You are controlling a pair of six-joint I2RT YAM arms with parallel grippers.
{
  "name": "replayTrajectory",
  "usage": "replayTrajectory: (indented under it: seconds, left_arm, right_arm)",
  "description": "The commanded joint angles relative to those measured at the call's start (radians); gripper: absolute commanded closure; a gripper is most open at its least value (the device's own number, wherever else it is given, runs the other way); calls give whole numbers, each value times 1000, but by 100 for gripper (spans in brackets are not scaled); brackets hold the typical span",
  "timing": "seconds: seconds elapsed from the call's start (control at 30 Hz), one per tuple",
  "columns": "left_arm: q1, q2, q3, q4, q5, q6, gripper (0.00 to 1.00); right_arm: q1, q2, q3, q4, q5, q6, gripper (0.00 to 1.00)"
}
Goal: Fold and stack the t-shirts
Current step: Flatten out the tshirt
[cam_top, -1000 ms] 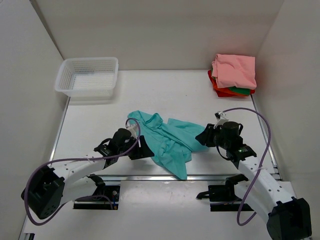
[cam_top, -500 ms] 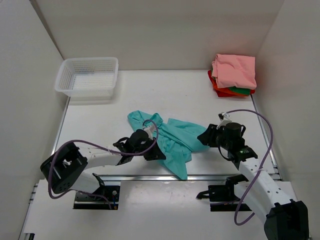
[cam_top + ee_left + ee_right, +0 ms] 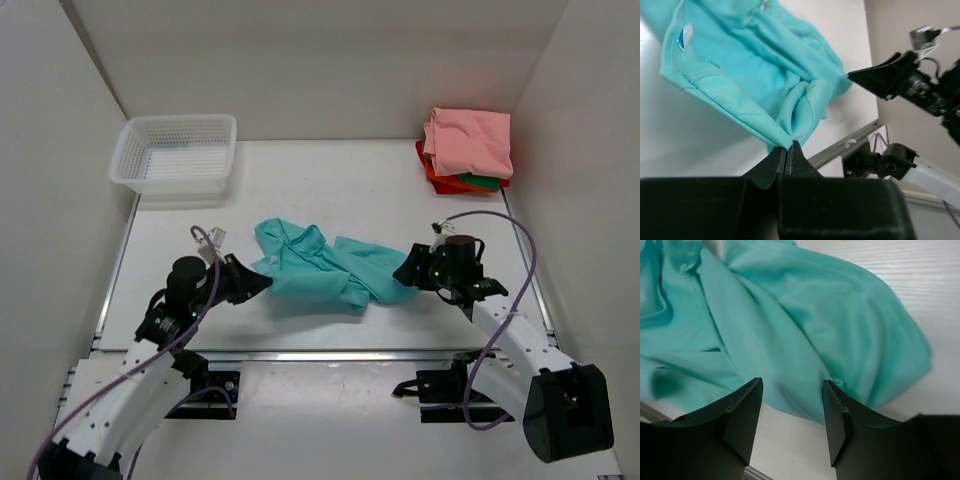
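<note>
Stacked shirts (image 3: 468, 145) sat in the bench's (image 3: 200, 230) far-right corner; my left pincer (image 3: 788, 148) gripped the unfolded teal t-shirt (image 3: 320, 265), my right pincer (image 3: 791, 390) released.

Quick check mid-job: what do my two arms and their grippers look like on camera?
The left arm and right arm have white links with black joints and black bases. A thin purple cable loops along each. The left gripper and right gripper are matte black, with flat, wedge-shaped fingers.
</note>
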Motion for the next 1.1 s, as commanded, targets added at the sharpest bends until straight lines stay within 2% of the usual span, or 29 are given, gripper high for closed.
replayTrajectory:
  seconds: [0.0, 0.1, 0.17, 0.23, 0.27, 0.33, 0.37, 0.43, 0.47, 0.53, 0.57, 0.6, 0.63, 0.73, 0.77, 0.8, 0.87, 0.9, 0.93, 1.0, 1.07]
  left_arm:
    - [47, -137, -91, -283, 35, 24, 100]
    - [13, -284, -145, -325, -40, -63, 100]
    - [10, -344, -164, -335, -64, -108, 100]
    - [30, -375, -175, -335, -62, -119, 100]
    - [35, -374, -176, -331, -51, -117, 100]
    - [44, -349, -165, -305, -39, -99, 100]
    - [49, -342, -147, -302, -48, -88, 100]
    - [49, -317, -112, -309, -79, -64, 100]
    - [46, -317, -72, -326, -96, -54, 100]
    - [42, -294, -8, -366, -155, -1, 100]
    - [47, -280, 41, -395, -192, 21, 100]
    - [47, -276, 90, -406, -209, 38, 100]
    - [50, -262, 117, -430, -235, 68, 100]
    - [53, -230, 244, -510, -340, 145, 100]
    - [53, -219, 284, -527, -378, 168, 100]
    - [52, -213, 308, -529, -392, 179, 100]
    - [50, -199, 325, -521, -413, 199, 100]
    - [49, -193, 310, -495, -404, 200, 100]
    - [50, -190, 306, -486, -381, 185, 100]
    - [56, -188, 257, -449, -343, 161, 100]
    - [62, -199, 221, -426, -311, 147, 100]
  right_arm:
    - [101, 88, 105, 59, -15, -27, 51]
    - [146, 120, 118, 12, 47, -24, 49]
    - [146, 84, 92, -5, 70, -16, 48]
    - [149, 22, 48, -21, 87, -18, 37]
    - [149, 10, 38, -22, 93, -26, 24]
    - [170, 27, 6, 1, 61, -38, 19]
    - [180, 46, 3, 22, 58, -38, 10]
    - [230, 106, -14, 83, 58, -35, 10]
    - [244, 158, -2, 91, 58, -38, 13]
    - [246, 238, 38, 62, 36, -62, 45]
    - [217, 264, 76, 44, 23, -72, 95]
    - [215, 255, 101, -9, 19, -75, 100]
    - [203, 243, 145, -65, 41, -79, 100]
    - [171, 157, 283, -188, 131, -156, 100]
    - [119, 136, 355, -209, 128, -196, 100]
    - [85, 142, 415, -217, 108, -211, 100]
    - [-66, 195, 496, -203, 7, -279, 100]
    - [-104, 256, 529, -206, -55, -285, 88]
    - [-143, 283, 584, -203, -103, -303, 70]
    - [-168, 390, 677, -214, -35, -305, 62]
    - [-199, 429, 712, -187, 11, -285, 54]
